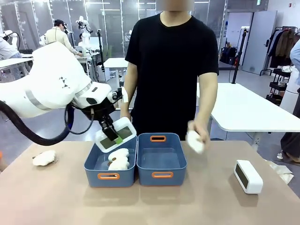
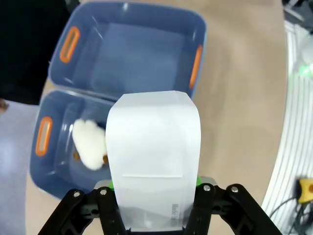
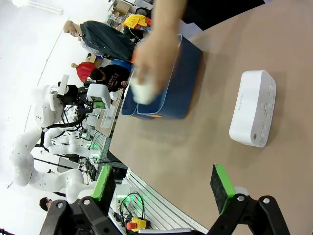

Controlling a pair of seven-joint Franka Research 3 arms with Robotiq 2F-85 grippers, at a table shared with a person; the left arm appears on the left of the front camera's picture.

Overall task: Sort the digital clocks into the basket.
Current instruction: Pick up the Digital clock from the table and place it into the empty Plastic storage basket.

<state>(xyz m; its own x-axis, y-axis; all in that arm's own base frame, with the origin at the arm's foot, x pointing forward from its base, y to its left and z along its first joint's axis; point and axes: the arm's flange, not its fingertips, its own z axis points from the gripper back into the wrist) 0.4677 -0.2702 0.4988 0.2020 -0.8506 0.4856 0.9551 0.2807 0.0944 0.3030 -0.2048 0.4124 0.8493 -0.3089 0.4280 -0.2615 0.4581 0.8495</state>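
1. Evidently, in the front view the left gripper (image 1: 114,136) is clamped on a digital clock (image 1: 123,126). It holds the clock tilted above the far rim of the left basket (image 1: 93,172), where plush toys (image 1: 118,159) lie. The bare right basket (image 1: 145,178) seems the likelier target. A person's hand (image 1: 196,140) holds another plush beside it.
2. From the left wrist view, the pads (image 2: 198,182) pinch the clock's (image 2: 153,142) sides, so it hangs near the tubs' shared edge.
3. From the right wrist view, the right gripper (image 3: 163,183) has its fingers wide apart and holds nothing. It faces the second clock (image 3: 253,108) on the table (image 3: 195,147), probably ready to fetch it.
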